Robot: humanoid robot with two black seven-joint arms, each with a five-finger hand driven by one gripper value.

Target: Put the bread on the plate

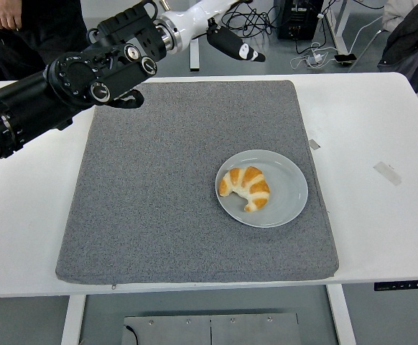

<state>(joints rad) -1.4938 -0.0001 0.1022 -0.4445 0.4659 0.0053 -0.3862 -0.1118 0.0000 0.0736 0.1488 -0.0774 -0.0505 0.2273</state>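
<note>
One croissant-shaped bread (pixel 245 188) lies on the grey plate (pixel 288 188), toward its nine o'clock side, the plate resting on the grey mat (pixel 159 201) at about four o'clock from the mat's centre. It looks light, soft and crushable, so a gentle pinch across its thick middle would suit. At twelve o'clock, the left hand (pixel 227 29) hangs high above the table's far edge, fingers loosely extended, holding nothing.

Only the plate (pixel 288 203) with the bread (pixel 245 188) sits on my mat (pixel 151 201); the mat's left half is open.
</note>
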